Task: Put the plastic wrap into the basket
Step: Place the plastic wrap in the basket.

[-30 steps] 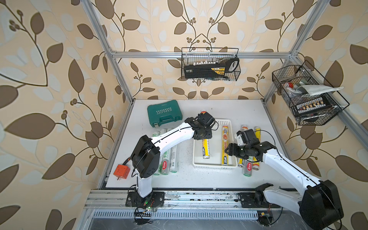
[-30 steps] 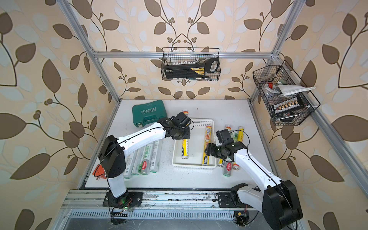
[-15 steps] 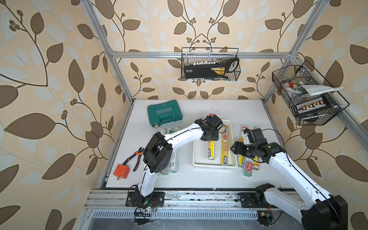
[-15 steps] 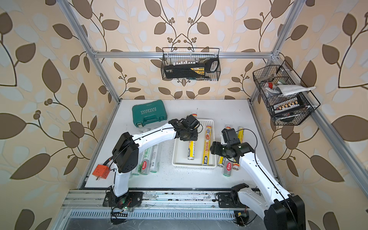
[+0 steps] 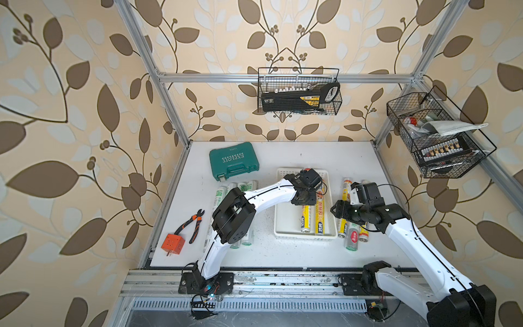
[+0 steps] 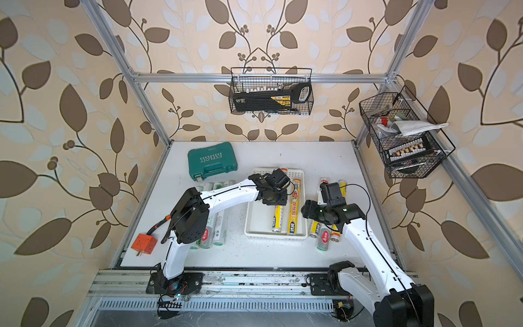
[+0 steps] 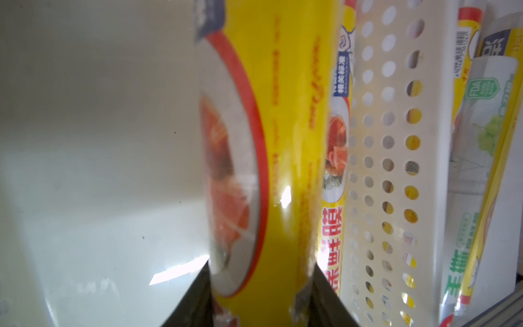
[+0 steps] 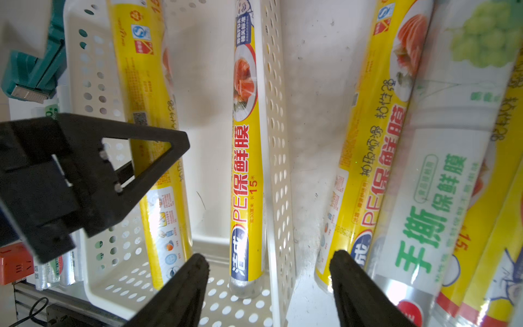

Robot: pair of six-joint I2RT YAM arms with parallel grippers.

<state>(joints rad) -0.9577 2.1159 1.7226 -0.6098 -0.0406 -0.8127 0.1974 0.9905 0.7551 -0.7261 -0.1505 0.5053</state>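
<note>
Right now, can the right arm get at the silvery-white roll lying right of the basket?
Probably yes. The right gripper hangs open and empty above the basket wall, close to the silvery-white roll, and nothing lies on it. Yellow rolls lie tight against it, so room to grip may be small.

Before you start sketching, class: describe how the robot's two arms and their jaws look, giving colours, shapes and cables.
The left arm and right arm share glossy white link shells and chunky black joint housings. A thin black cable runs along each. The jaws are matte black: in the right wrist view, one of the left arm's is an open triangular frame, while the right arm's own taper to blunt tips.
</note>
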